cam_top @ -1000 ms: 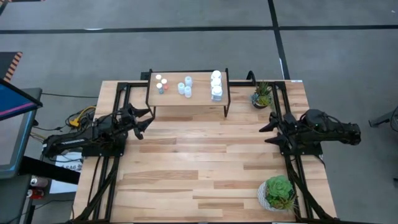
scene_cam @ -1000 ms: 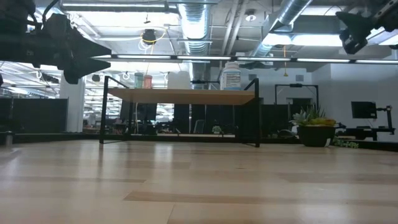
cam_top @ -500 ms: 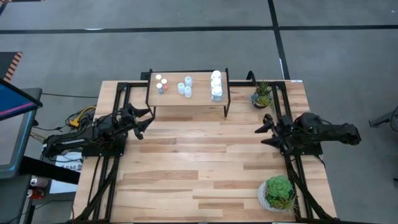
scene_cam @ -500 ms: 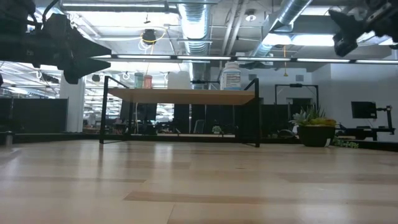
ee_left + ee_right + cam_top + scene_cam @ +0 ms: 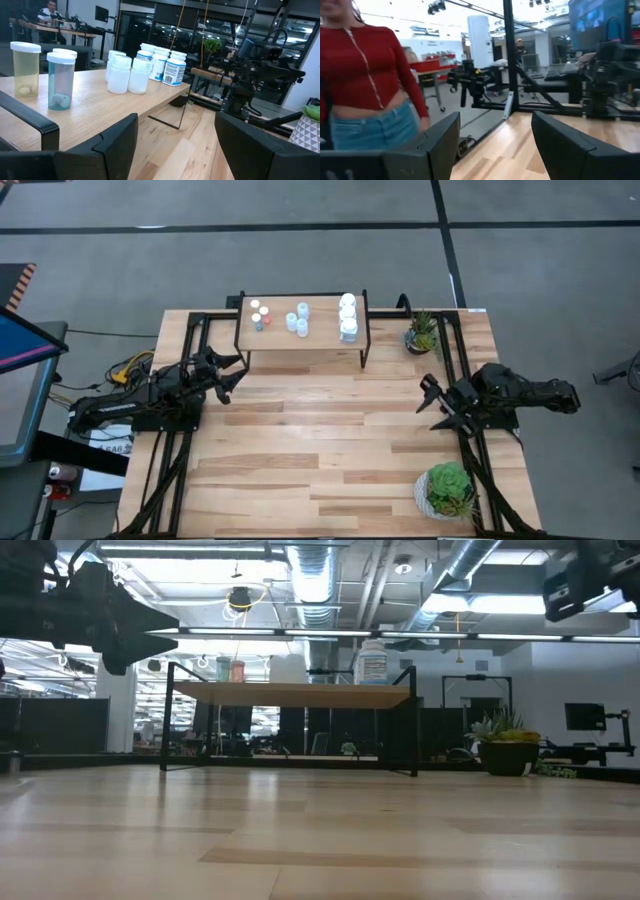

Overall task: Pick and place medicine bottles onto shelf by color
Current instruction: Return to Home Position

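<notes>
**Item 1. Shelf** [image 5: 322, 330]: light-wood board on black legs, at 12 o'clock on the table [image 5: 320, 450].

**Item 2. Medicine bottles**: all that can be seen stand upright on the shelf, in three groups set apart from one another.
- Coloured-body bottles [image 5: 259, 315]: about three, at the shelf's 9 o'clock end.
- Pale-blue bottles [image 5: 298, 319]: about three, near the middle.
- White bottles [image 5: 347, 317]: about three, in a row at the 3 o'clock end.

No bottle shows on the tabletop in the high or low view.

**Item 3. Left gripper** [image 5: 232, 377]: at 9 o'clock on the table, just short of the shelf's near corner. Its jaws are apart and hold nothing.

**Item 4. Right gripper** [image 5: 430, 404]: at 3 o'clock, well apart from the shelf and raised off the table. Its jaws are spread wide and hold nothing.

**Item 5. Other items**:
- Potted plant [image 5: 423, 332] at 2 o'clock.
- Second potted plant [image 5: 449, 488] at 5 o'clock.
- A person [image 5: 370, 85] in a red top is in the room beyond, seen in the right wrist view.

**Status**: the sorting by colour looks finished, with every visible bottle on the shelf and grouped with its kind. Judging by this, nothing is left to pick. The only remaining work appears to be bringing both arms to rest.
</notes>
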{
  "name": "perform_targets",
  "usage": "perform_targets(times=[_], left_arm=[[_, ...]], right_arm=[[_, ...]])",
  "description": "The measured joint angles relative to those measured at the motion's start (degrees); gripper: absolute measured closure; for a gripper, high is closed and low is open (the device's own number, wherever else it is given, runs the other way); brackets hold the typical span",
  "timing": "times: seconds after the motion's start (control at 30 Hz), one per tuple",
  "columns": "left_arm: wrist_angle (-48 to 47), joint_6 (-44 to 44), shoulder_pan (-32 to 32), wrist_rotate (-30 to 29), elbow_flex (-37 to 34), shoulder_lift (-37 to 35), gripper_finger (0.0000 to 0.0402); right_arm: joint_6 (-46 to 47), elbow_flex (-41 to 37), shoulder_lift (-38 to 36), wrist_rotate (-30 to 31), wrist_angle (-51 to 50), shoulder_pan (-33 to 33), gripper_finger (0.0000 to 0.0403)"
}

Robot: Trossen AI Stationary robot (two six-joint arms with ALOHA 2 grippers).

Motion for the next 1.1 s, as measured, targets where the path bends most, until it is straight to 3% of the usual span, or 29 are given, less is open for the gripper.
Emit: perform_targets(times=[0.13,0.23,0.6,0.87,1.1], left_arm=[[0.0,0.0,0.0,0.0,0.0,0.0,0.0150],[0.0,0.0,0.0,0.0,0.0,0.0,0.0150],[0.0,0.0,0.0,-0.1,0.0,0.0,0.0150],[0.0,0.0,0.0,-0.1,0.0,0.0,0.0150],[0.0,0.1,0.0,-0.1,0.0,0.0,0.0150]], right_arm=[[-5.9,0.0,0.0,0.4,-1.7,-1.3,0.0132],[-9.0,0.0,0.0,4.5,-4.6,-3.0,0.0132],[-9.6,0.0,0.0,11.5,-10.9,-8.0,0.0132],[-9.3,0.0,0.0,11.7,-15.0,-9.1,0.0132],[-10.0,-4.5,0.6,12.0,-5.0,-9.0,0.0132]])
